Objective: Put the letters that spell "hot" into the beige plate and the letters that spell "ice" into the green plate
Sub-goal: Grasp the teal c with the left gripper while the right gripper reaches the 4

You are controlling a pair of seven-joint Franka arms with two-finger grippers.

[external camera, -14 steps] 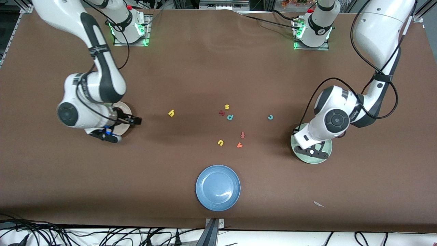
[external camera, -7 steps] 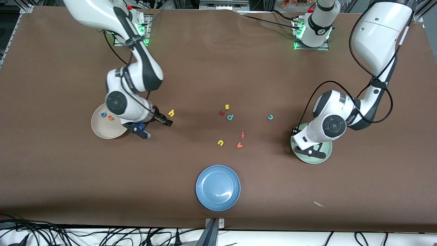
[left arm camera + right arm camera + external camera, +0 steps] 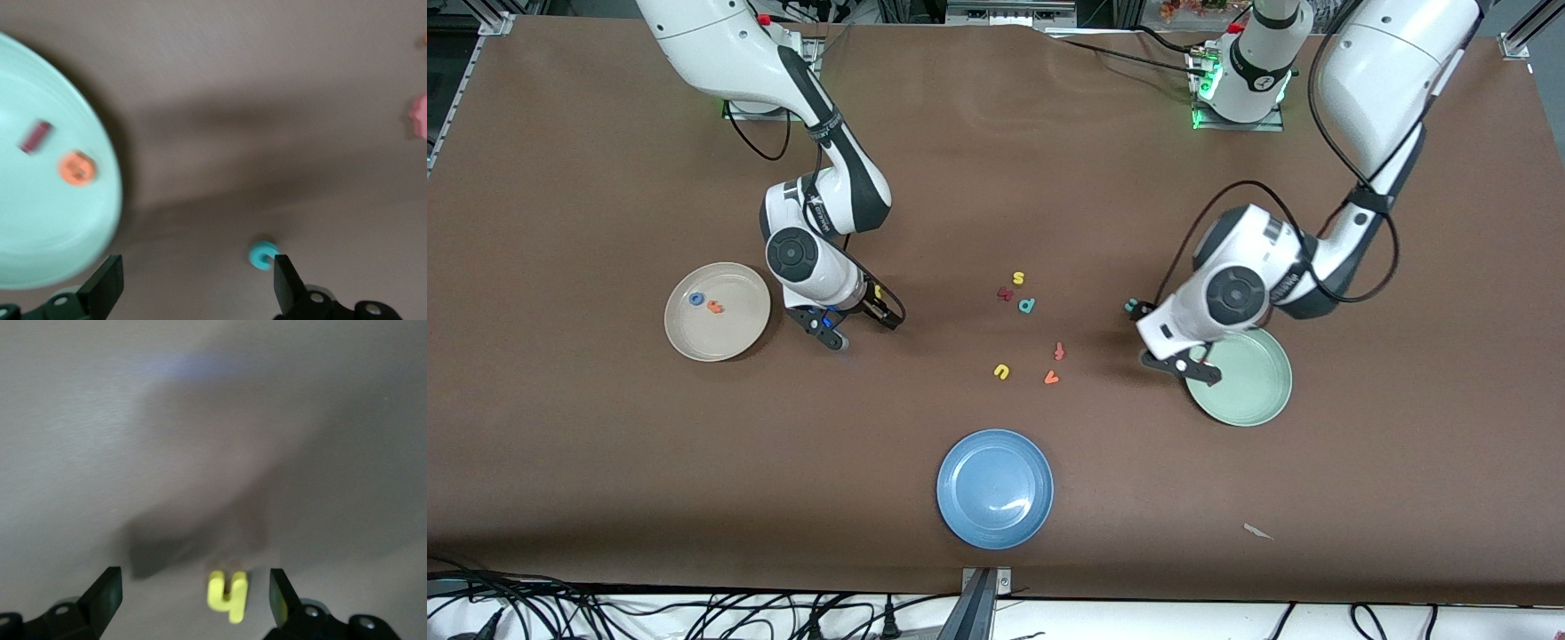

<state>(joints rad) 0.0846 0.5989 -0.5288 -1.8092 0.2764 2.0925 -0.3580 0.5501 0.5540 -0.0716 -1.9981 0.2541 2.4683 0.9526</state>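
Both grippers are spread and empty. Right gripper straddles the small, light, rigid yellow "h" beside the beige plate; pinch its stem. Left gripper hovers by the teal "c", near the green plate.

A blue plate sits on the brown table, nearest the front camera. Farther from the camera than that plate lie a yellow "u", an orange "v" and a red "f". Farther still from the plate cluster a teal "d" and a yellow "s".
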